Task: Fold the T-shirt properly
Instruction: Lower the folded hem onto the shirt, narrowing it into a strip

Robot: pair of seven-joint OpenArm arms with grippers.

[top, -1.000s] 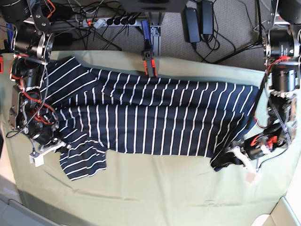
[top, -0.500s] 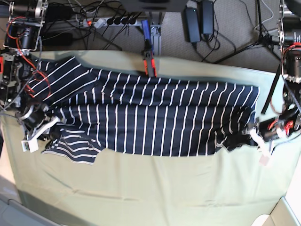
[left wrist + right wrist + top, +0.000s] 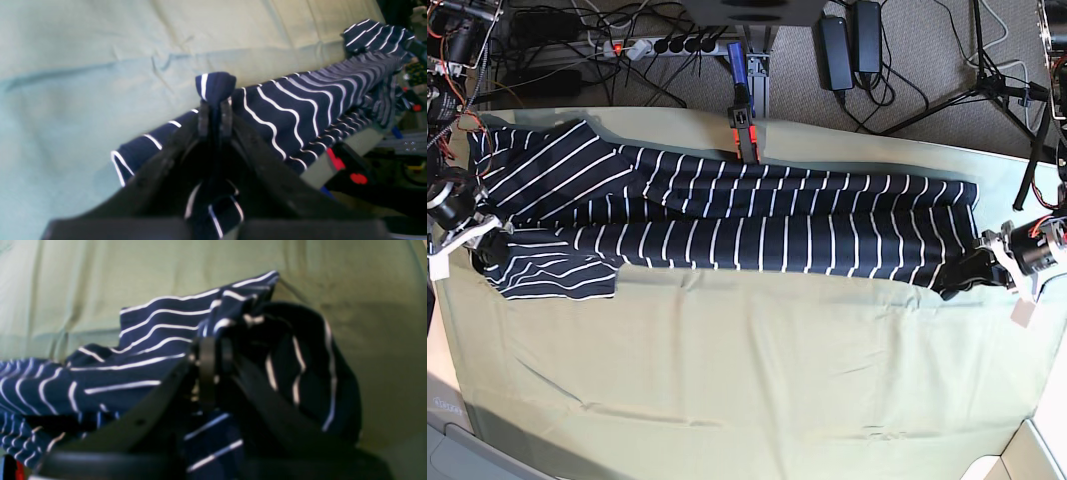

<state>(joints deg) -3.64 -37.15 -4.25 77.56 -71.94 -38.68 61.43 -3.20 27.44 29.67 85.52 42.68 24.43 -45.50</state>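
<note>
The T-shirt (image 3: pixel 727 225) lies stretched across the upper half of the base view, on the green cloth (image 3: pixel 747 380). The 2 wrist views show the grips: the left gripper (image 3: pixel 215 115) is clamped on a bunched fold, and the right gripper (image 3: pixel 211 356) is pinched on gathered fabric.

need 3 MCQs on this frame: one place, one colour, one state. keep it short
1. Where does the T-shirt lie on the table cloth?
A. far half, stretched side to side
B. near edge
C. bunched in the centre

2. What colour is the cloth under it?
A. white
B. olive green
C. red

3. What is the left pincer doing?
A. open above the cloth
B. shut on nothing
C. shut on the shirt

Answers:
1 A, the shirt spans the far part in the base view.
2 B, green shows all around it.
3 C, striped fabric bulges between the closed tips in the left wrist view.
</note>
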